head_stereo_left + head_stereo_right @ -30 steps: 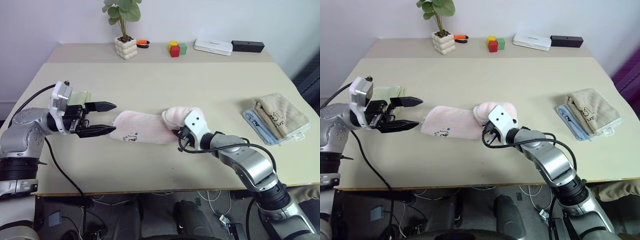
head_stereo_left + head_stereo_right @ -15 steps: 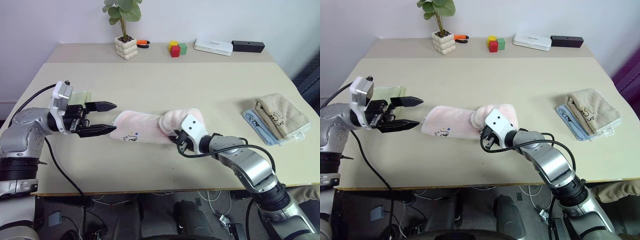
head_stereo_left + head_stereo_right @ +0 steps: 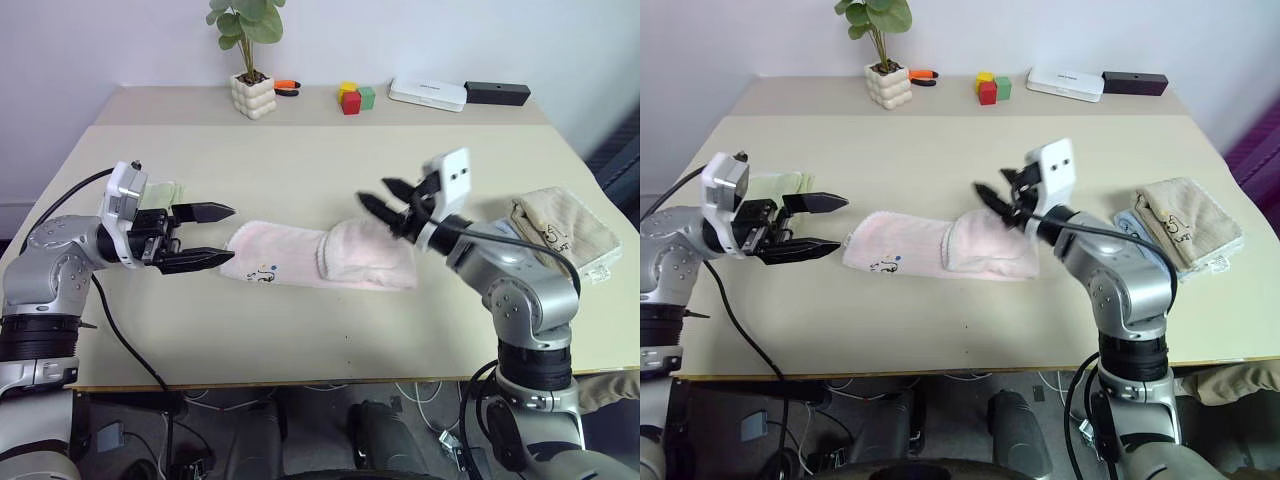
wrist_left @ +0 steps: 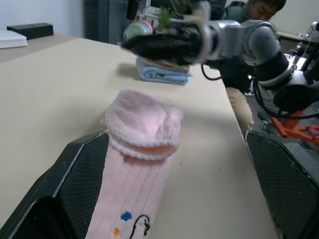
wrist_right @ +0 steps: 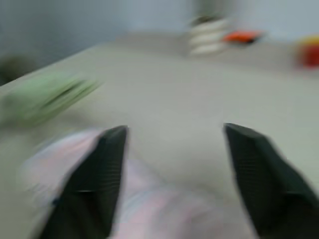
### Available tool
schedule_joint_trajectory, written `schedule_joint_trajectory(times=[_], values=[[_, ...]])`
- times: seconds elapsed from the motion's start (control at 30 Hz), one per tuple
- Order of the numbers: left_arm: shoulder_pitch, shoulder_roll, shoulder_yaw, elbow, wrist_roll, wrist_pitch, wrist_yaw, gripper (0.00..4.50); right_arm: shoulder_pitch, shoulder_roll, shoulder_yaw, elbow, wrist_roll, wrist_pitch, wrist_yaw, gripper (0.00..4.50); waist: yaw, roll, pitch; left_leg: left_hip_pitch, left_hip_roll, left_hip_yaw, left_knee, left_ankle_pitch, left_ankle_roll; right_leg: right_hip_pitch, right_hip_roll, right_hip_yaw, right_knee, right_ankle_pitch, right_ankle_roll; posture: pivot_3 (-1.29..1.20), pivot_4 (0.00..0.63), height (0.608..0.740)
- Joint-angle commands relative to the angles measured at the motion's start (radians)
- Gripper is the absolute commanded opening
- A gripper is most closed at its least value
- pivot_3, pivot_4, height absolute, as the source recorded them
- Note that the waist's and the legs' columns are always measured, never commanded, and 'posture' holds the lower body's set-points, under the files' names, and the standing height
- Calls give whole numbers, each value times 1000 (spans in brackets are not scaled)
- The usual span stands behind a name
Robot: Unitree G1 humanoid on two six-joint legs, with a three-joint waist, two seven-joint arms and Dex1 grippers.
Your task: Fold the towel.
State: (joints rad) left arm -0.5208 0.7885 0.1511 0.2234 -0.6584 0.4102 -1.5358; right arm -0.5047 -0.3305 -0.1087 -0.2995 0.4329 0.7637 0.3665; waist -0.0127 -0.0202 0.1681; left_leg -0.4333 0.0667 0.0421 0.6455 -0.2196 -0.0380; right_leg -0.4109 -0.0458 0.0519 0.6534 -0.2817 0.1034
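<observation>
now r gripper [image 3: 385, 201] let go of towel [image 3: 320, 256], lifted, fingers apart; l gripper [image 3: 210, 237] open, empty.

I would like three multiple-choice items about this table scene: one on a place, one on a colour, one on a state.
1. Where does the potted plant stand?
A. at the table's far edge
B. on the pink towel
C. beside the tan towel

2. What colour is the towel lying between the two end effectors?
A. blue
B. pale pink
C. grey

3. How is the right end effector?
A. shut on the towel
B. open, above the towel
C. pressing the table

Key: 1 A, it stands near the wall; 2 B, fluffy pink cloth; 3 B, its fingers are spread with nothing between them.
</observation>
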Motion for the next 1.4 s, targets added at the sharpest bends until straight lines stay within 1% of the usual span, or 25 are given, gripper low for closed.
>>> schedule_joint_trajectory(times=[0.03, 0.07, 0.1, 0.23, 0.37, 0.43, 0.53, 0.67, 0.73, 0.8, 0.9, 1.07, 1.2, 1.27, 1.4], values=[[-20, -4, 15, -19, -5, -4, 7, 4500, 20, 13, 25, 81, -96, -174, -24, 956, -3, 0, 0, 0, 0, 0, 0, 0, 0, 0, 0, 0, 0, 0, 0, 0, 150, 740], [-20, -6, 15, -22, -5, -2, 9, 4500, 34, 29, 40, 114, -119, -224, -28, 433, -4, 0, 0, 0, 0, 0, -1, 0, 0, 0, 0, 0, 0, 0, 0, 0, 150, 740], [-20, -7, 15, -24, -6, -1, 11, 4500, 47, 40, 58, 142, -148, -279, -32, 47, -5, 0, 0, 0, 0, 0, -1, 0, 0, -1, 0, 0, 0, 0, 0, 0, 150, 740], [-18, -2, 19, -37, -10, 8, 20, 4500, 100, 122, 71, 216, -167, -412, -42, 47, -9, 0, 0, 0, 0, 0, -2, 0, 0, -1, 1, 0, 1, 2, 3, 0, 150, 740], [-13, 7, 28, -49, -16, 19, 28, 4500, 166, 163, 97, 258, -204, -524, -43, 47, -4, 1, 0, 0, 0, 0, -2, 0, 0, -1, 0, 0, 1, 1, 3, 0, 150, 740], [-10, 9, 31, -55, -20, 27, 32, 4500, 211, 188, 114, 335, -242, -605, -60, 47, -3, 0, 0, 0, 0, 0, -2, 0, 0, -1, 0, 0, 0, 1, 1, 0, 150, 740], [-10, 9, 32, -64, -22, 35, 37, 4500, 237, 191, 154, 417, -301, -691, -52, 47, -6, 0, 0, 0, 0, 0, -1, 0, 0, 0, 0, 0, 0, 0, 0, 0, 150, 740], [-19, 8, 30, -66, -22, 43, 38, 4500, 234, 209, 170, 522, -337, -776, -65, 47, -8, 0, 0, 1, 0, 0, -1, 0, 0, 0, 0, 0, 0, 0, 0, 0, 150, 740], [-24, 5, 26, -63, -17, 41, 38, 4500, 233, 212, 180, 554, -355, -783, -72, 47, -8, 0, 0, 1, 0, 0, -1, 0, 0, 0, 0, 0, 1, 0, 0, 0, 150, 740], [-27, 3, 27, -65, -21, 45, 41, 4500, 237, 201, 210, 570, -405, -765, -85, 47, -8, -1, -1, 3, 0, 0, -1, 0, 0, 2, 0, 0, 0, 0, 0, 0, 150, 740], [-20, 2, 25, -71, -19, 56, 56, 4500, 224, 187, 249, 526, -460, -739, -86, 47, -9, -2, -1, 7, 0, 0, -2, 0, 0, 5, 0, 0, 0, 0, 0, 0, 150, 740], [-6, 1, 32, -101, -18, 60, 92, 4500, 156, 164, 205, 322, -385, -599, -29, 47, -8, -1, 0, 6, 0, 1, -2, 0, 0, 4, 0, 1, 1, 0, 0, 0, 150, 740], [6, -5, 40, -119, -32, 66, 106, 4500, 113, 157, 220, 221, -386, -529, -14, 47, -7, -1, 0, 6, 0, 1, -3, 0, 0, 3, 0, 1, 1, 0, 0, 0, 150, 740], [10, -9, 39, -120, -31, 60, 111, 4500, 109, 166, 240, 218, -395, -522, -13, 47, -7, -1, 0, 6, 0, 1, -3, 0, 0, 3, 0, 1, 1, 0, 0, 0, 150, 740], [14, -11, 41, -155, -40, 71, 129, 4500, 122, 191, 268, 291, -407, -543, -19, 47, -5, -1, 0, 6, 0, 1, -3, 0, 0, 3, 0, 1, 1, 0, 0, 0, 150, 740]])
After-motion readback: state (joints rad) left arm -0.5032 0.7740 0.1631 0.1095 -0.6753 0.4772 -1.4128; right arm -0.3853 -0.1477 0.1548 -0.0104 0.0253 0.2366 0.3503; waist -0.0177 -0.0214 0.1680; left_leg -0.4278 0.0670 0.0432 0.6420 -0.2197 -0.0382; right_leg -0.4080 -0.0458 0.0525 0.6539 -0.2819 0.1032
